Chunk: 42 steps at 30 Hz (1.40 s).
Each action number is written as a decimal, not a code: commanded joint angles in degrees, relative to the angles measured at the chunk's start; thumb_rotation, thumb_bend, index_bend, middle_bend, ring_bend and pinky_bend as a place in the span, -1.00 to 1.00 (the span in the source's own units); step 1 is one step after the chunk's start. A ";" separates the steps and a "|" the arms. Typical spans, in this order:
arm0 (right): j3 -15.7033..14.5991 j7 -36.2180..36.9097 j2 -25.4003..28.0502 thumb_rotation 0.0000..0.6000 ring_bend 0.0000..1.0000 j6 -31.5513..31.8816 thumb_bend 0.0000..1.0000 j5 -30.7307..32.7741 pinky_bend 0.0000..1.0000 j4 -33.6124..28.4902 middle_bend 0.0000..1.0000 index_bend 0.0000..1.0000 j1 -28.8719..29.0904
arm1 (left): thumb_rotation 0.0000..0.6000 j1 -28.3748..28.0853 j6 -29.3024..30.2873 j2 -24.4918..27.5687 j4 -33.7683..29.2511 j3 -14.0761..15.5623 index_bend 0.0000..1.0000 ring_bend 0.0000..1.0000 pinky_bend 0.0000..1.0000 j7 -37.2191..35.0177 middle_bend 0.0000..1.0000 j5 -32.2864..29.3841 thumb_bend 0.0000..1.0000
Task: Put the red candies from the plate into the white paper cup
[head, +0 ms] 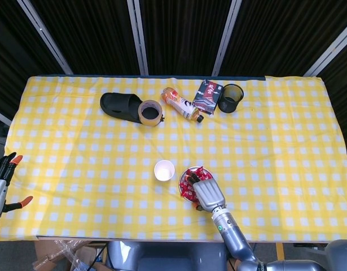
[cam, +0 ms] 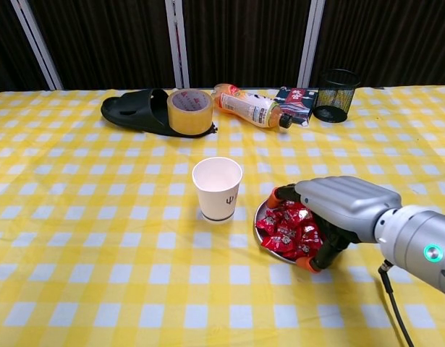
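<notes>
At lower centre, the right hand (cam: 336, 210) covers the candies (cam: 287, 225) on the plate (cam: 260, 230), grip hidden (cannot tell); cup (cam: 217, 188) just left. Left hand (head: 1, 179) spread, empty, at far left.

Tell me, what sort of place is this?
Probably a robot test room, not a home: a table under a yellow checked cloth, dark curtained walls, and unrelated props together, a slipper, a tape roll and a plate of red candies under a robot hand.
</notes>
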 commanded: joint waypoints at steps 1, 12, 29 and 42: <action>-0.11 0.08 -0.31 1.00 0.38 -0.05 -0.37 0.29 0.57 0.33 -0.59 -0.50 0.34 | 1.00 -0.02 -0.05 0.02 0.00 0.00 -1.00 -1.00 -1.00 -0.07 -1.00 -0.03 -0.93; 0.10 0.70 -1.58 1.00 0.38 -0.30 -0.30 1.79 0.57 2.40 -0.41 -0.25 2.09 | 1.00 -0.05 -0.23 0.09 -0.08 -0.04 -1.00 -1.00 -1.00 -0.30 -1.00 -0.24 -0.93; -0.21 2.37 -3.09 1.00 0.44 -0.21 0.09 2.33 0.57 5.04 -0.05 0.12 3.56 | 1.00 -0.08 -0.31 0.20 -0.09 -0.04 -1.00 -1.00 -1.00 -0.74 -1.00 -0.24 -0.93; -0.53 5.52 -2.01 1.00 0.48 1.42 0.14 -2.13 0.66 2.70 0.06 0.22 3.36 | 1.00 -0.08 -0.28 0.29 -0.12 0.02 -1.00 -1.00 -1.00 -1.00 -1.00 -0.08 -0.93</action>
